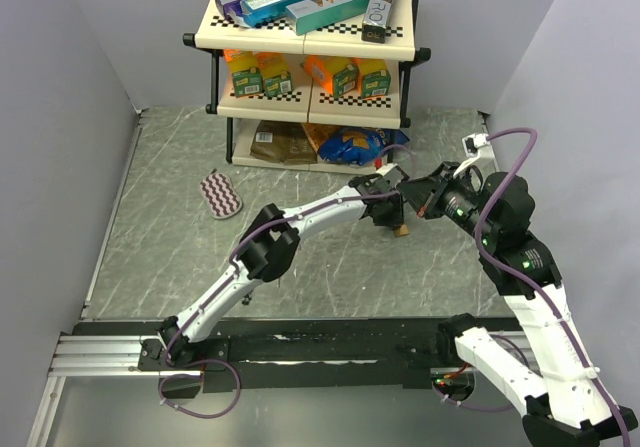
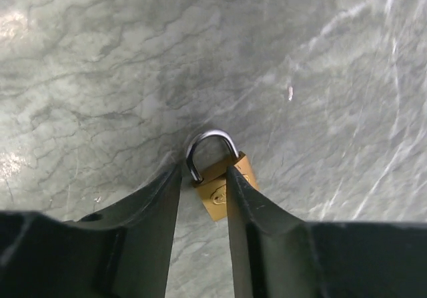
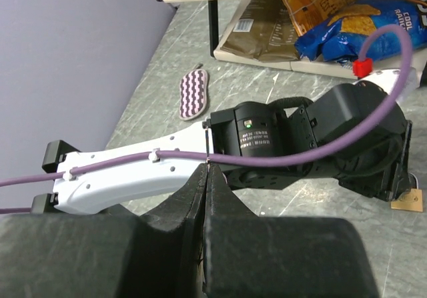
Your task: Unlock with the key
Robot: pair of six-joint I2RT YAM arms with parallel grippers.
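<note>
A small brass padlock [image 2: 215,193] with a silver shackle lies on the marble table; it also shows in the top view [image 1: 401,230] and at the right edge of the right wrist view [image 3: 407,200]. My left gripper [image 2: 203,171] is low over it with a narrow gap between its jaws. The left fingertip is by the shackle and the right finger covers part of the body, without a clear clamp. My right gripper [image 3: 207,168] is shut on a thin key [image 3: 209,148], seen edge-on. It hovers just right of the left gripper [image 1: 392,217] in the top view [image 1: 425,204].
A three-tier shelf [image 1: 310,37] with boxes and snack bags stands at the back. A striped pouch [image 1: 221,194] lies on the table to the left, also in the right wrist view [image 3: 194,94]. Grey walls close both sides.
</note>
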